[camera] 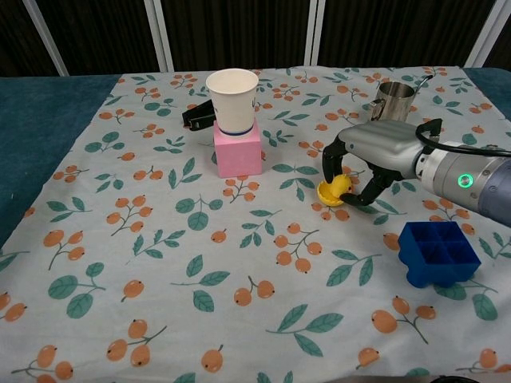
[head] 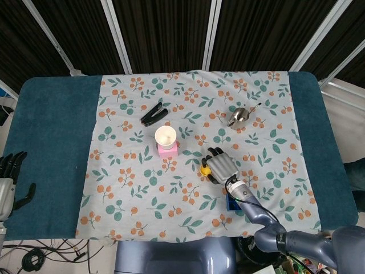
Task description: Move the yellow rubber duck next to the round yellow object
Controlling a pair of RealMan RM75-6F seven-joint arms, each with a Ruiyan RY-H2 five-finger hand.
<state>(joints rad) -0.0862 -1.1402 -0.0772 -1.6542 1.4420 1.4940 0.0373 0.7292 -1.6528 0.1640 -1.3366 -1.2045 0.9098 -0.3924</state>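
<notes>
Your right robot hand (camera: 375, 159) curled over the yellow duck (camera: 334, 191), fingers wrapped around it on the flowered cloth (camera: 160, 263), blue tray (camera: 437, 254) near its wrist, paper cup (camera: 231, 100) on a pink block (camera: 237, 152) well apart, your left robot hand (head: 10, 177) empty with fingers apart at the desk (head: 51, 131) edge.

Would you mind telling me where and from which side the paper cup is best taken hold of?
Grip the paper cup round its mid wall from the side, hand level. It stands upright and open-topped on the pink block, so its walls are clear all round; the rim looks easily crushed.
</notes>
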